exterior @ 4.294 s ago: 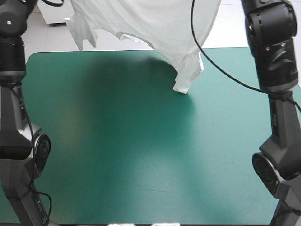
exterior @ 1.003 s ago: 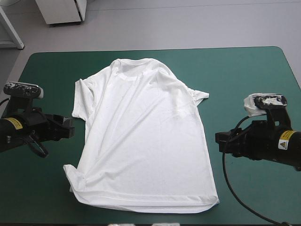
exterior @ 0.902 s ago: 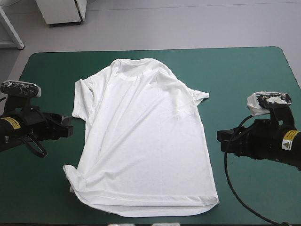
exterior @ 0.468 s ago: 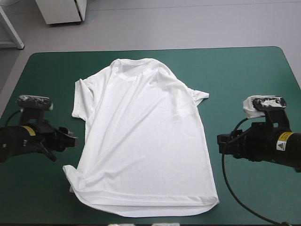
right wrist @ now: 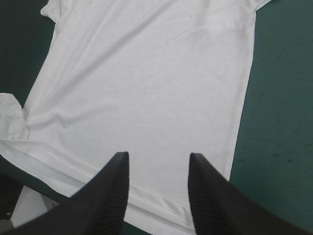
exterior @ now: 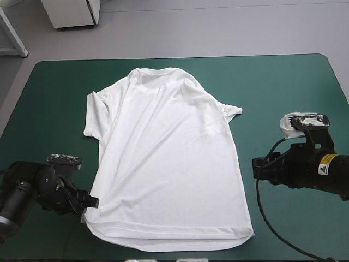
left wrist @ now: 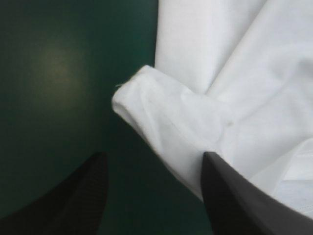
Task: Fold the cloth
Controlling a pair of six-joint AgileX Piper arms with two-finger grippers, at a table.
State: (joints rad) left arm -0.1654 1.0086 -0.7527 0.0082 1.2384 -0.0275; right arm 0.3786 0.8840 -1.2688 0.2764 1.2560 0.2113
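White cotton: one short-sleeved T-shirt point(exterior: 169, 158) lies spread flat on the teal-green cover point(exterior: 272, 82), collar toward the table's far edge and hem toward the near edge. We find no fold made yet. We judge the step in hand to be the first grasp, at the hem.

Left gripper point(exterior: 90, 202): in the high view it sits low at the shirt's hem corner point(exterior: 83, 197); we cannot tell whether it touches. In its own wrist view the left gripper point(left wrist: 154, 155) stands wide open. The hem corner point(left wrist: 156, 117), curled back on itself into a thick lobe, lies just ahead of and between the black fingers point(left wrist: 234, 196). One finger overlaps the white cloth and the other stands over bare cover. It holds nothing.

Right gripper point(exterior: 255, 166): it is beside the shirt's opposite side edge, near but apart, with a strip of cover between. Its wrist view shows the right gripper point(right wrist: 157, 155) moderately open and empty, the body of the shirt ahead of it.

In our judgement, the next move calls for the left fingers to advance over the curled corner and close on all its layers, low enough to catch the bottom sheet. The right gripper would need to reach the other hem corner for a matched lift. The risk is a pinch of the top layer only.
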